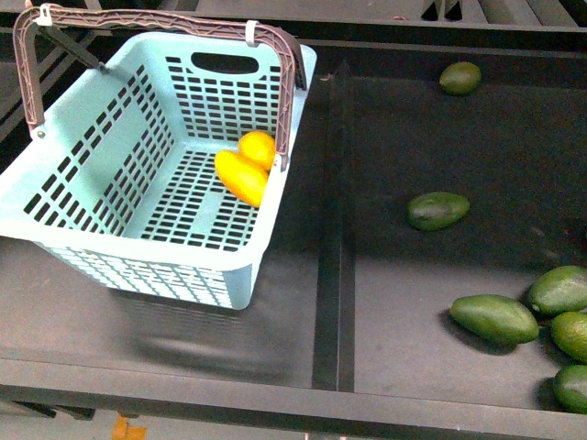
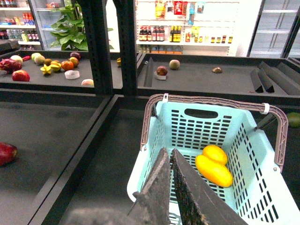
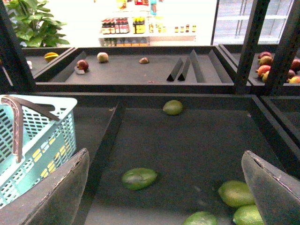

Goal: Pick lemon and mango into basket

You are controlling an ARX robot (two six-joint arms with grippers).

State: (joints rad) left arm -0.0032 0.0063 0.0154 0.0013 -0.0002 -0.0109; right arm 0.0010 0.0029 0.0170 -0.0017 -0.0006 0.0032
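In the left wrist view the left gripper fills the lower middle of the frame with its two dark fingers pressed together, nothing between them. Its tips point at the near rim of the basket, which takes up the lower right of that frame. In the right wrist view the right gripper has its fingers spread wide to the lower left and lower right corners, holding nothing. Neither arm shows in the front view.

In the front view the basket sits at the upper left, its brown handle arching over the top. Inside it, against the right wall, the lemon and the mango lie touching, the lemon just above the mango in the frame. The left wrist view shows the same pair at the right of the basket floor.

To the right of the basket, past a raised divider running down the middle of the frame, avocados lie on the dark shelf: one at the upper right, one at mid right, and a cluster in the lower right corner. The right wrist view shows several of them between and beyond the spread fingers.
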